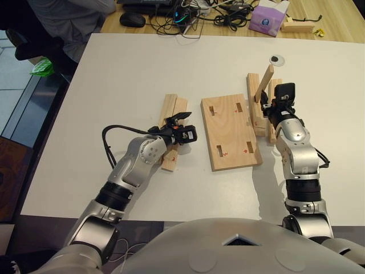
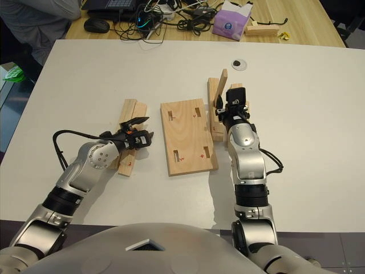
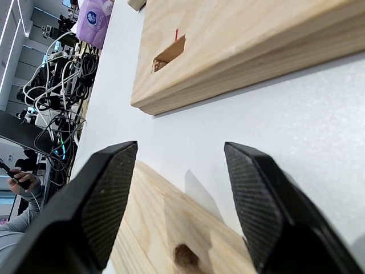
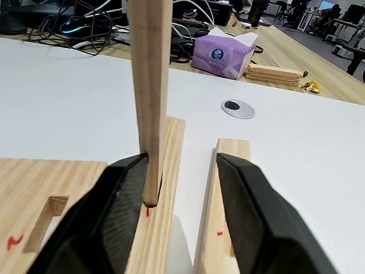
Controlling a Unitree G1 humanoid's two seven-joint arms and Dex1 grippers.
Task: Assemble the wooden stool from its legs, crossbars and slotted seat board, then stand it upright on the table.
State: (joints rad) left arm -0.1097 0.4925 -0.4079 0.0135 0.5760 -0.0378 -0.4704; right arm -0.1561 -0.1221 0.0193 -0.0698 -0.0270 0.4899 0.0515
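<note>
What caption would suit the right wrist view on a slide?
Open right tool with a crossbar just beyond its left fingertip, standing on a flat-lying leg beside the seat board.

The left arm (image 1: pixel 140 157) is bent inward and the right arm (image 1: pixel 296 148) lies straight ahead. The left gripper (image 3: pixel 179 200) gapes wide, and the right gripper (image 4: pixel 179 208) has its fingers parted too.

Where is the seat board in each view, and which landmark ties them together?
Left eye: seat board flat mid-table, between both arms.
Right eye: seat board mid-table too.
Left wrist: seat board across bare table from the left gripper.
Right wrist: seat board beside the right gripper and standing stick.
Shared landmark: purple tissue box.
</note>
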